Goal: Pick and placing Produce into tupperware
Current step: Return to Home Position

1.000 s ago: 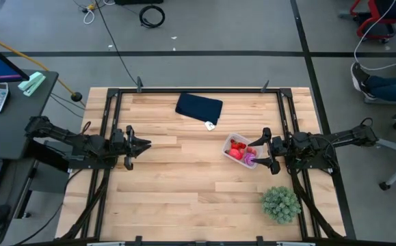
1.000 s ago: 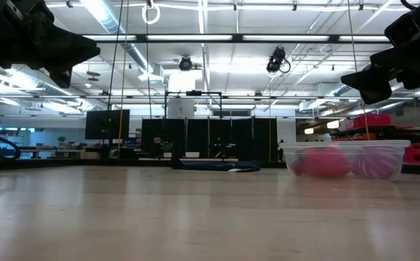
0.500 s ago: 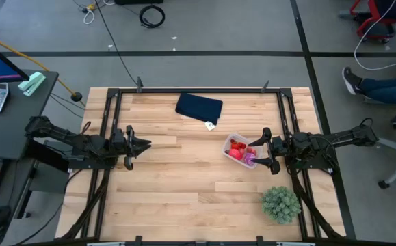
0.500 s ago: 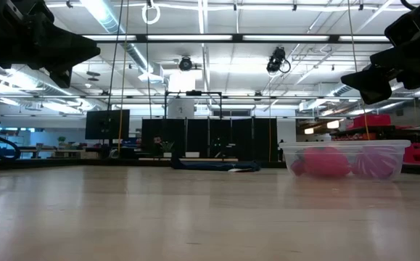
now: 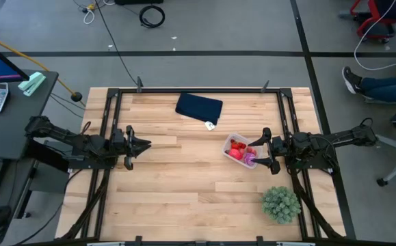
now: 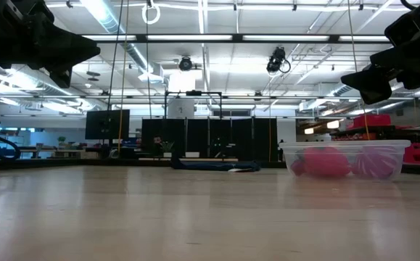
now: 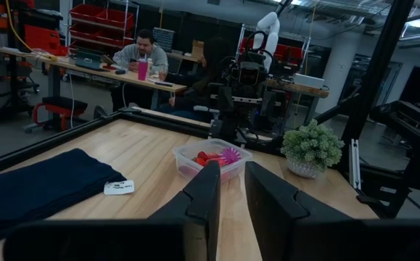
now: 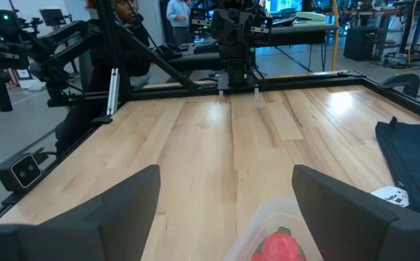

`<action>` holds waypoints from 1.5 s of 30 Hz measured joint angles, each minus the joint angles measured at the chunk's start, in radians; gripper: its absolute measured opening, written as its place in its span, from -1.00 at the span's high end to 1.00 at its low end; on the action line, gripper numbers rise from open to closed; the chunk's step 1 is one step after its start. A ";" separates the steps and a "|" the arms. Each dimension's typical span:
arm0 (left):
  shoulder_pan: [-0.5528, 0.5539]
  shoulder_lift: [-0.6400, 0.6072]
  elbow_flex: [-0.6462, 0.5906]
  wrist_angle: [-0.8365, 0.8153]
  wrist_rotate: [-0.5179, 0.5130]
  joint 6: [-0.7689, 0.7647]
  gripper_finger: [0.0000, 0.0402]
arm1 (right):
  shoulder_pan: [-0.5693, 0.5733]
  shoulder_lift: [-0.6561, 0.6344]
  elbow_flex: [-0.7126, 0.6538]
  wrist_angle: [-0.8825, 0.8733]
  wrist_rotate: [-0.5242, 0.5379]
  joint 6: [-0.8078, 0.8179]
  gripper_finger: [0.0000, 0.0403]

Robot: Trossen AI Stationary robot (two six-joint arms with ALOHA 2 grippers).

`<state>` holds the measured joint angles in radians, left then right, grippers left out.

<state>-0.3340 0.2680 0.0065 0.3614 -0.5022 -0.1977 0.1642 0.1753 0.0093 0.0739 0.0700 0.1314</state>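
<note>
The tupperware [image 5: 241,150] is a small clear box that stands flat on the right part of the table. Inside it lie red, pink and purple produce [image 5: 237,148], which shows as pink lumps [image 6: 326,162] in the low view. My right gripper [image 5: 258,153] hangs open just above the box's right end, raised off the table [image 6: 373,81]. Its own wrist view shows the box's rim [image 8: 268,221] and a red piece [image 8: 276,248] between its spread fingers. My left gripper [image 5: 145,144] waits raised over the table's left side, its fingers drawn together with only a narrow slit [image 7: 232,206].
A dark navy folded cloth [image 5: 199,106] lies near the far edge, with a small white tag [image 5: 210,125] beside it. A bushy green plant [image 5: 280,203] stands near the right near corner. Bare wood spans the middle between the arms. People sit beyond the table [image 7: 141,51].
</note>
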 joint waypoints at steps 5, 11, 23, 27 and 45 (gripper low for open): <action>0.000 0.000 0.000 0.000 0.000 0.001 0.62 | 0.000 0.000 0.000 0.000 0.000 0.000 -0.60; 0.000 0.000 0.000 0.000 0.000 0.000 0.59 | 0.000 0.000 0.000 0.000 0.000 0.000 -0.60; 0.000 0.000 0.000 0.000 0.000 0.000 0.64 | 0.000 0.000 0.000 0.000 0.000 0.000 -0.60; 0.000 0.000 0.000 0.000 0.000 0.000 0.62 | 0.000 0.000 0.000 0.000 0.000 0.000 -0.60; 0.000 0.000 0.000 0.000 0.000 0.000 0.62 | 0.000 0.000 0.000 0.000 0.000 0.000 -0.60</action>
<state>-0.3340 0.2680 0.0063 0.3618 -0.5022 -0.1972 0.1642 0.1753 0.0093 0.0742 0.0699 0.1313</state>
